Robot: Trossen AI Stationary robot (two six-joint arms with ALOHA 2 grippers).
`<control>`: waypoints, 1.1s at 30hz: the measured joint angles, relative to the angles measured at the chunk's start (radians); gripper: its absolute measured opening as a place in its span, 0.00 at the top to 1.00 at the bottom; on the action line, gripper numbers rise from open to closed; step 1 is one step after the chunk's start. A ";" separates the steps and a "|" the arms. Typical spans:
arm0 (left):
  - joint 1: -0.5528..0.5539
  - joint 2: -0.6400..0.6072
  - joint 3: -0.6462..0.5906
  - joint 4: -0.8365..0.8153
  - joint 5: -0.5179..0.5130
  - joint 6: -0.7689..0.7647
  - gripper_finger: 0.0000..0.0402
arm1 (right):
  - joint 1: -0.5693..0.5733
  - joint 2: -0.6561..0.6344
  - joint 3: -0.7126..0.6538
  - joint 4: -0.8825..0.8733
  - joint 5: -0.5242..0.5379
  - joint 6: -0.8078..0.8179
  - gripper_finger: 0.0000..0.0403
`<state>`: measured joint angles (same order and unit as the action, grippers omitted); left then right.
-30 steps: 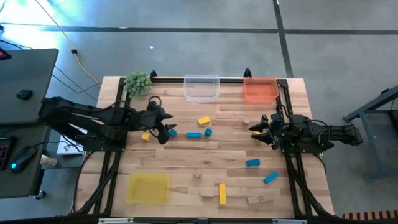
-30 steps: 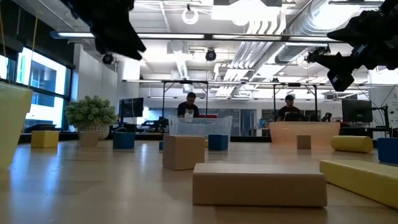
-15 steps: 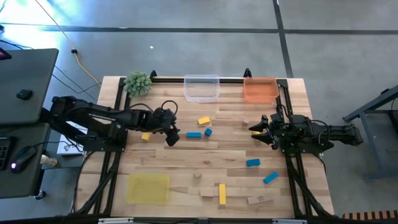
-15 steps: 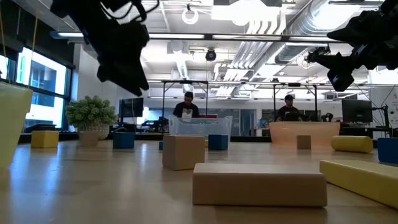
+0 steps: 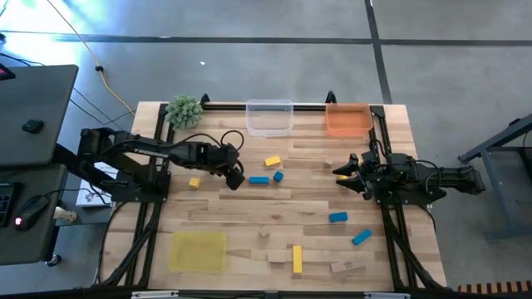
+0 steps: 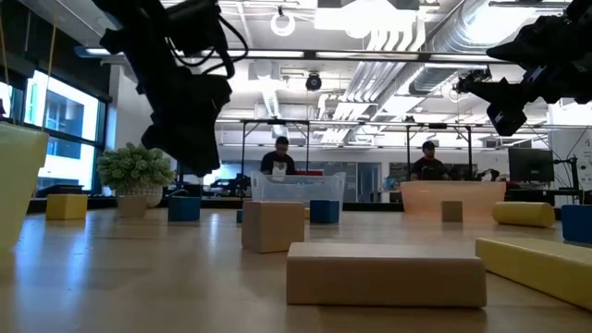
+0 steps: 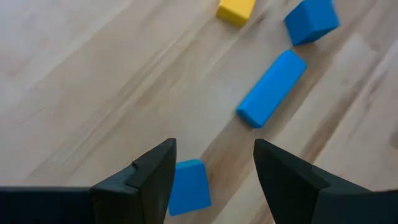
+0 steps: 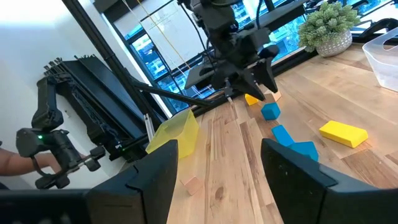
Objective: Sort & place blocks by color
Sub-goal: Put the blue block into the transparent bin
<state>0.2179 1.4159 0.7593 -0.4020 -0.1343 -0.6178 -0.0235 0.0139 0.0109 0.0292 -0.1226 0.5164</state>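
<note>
Hovering, high view, frame centre-left: left tool (image 5: pixel 235 178), fingers spread, empty, over blue cube (image 5: pixel 230 177); blue bar (image 5: pixel 258 179) beside. Right tool (image 5: pixel 342 173), centre-right, spread, empty. Left wrist view: blue cube (image 7: pixel 188 186) between fingers (image 7: pixel 155 174), untouched.

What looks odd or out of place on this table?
Nothing looks broken or spilled. The blocks lie scattered loose over the wooden table, none in a tray, which fits a sorting job barely begun. The one misfit is a green spiky plant ball at a far corner. The left gripper hangs open over a small blue cube.
</note>
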 joint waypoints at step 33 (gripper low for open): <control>0.024 0.122 0.000 -0.074 0.064 0.004 0.49 | 0.000 0.000 0.000 0.000 0.000 0.000 0.45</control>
<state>0.2417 1.5375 0.7589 -0.4756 -0.0706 -0.6138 -0.0235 0.0136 0.0108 0.0288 -0.1226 0.5167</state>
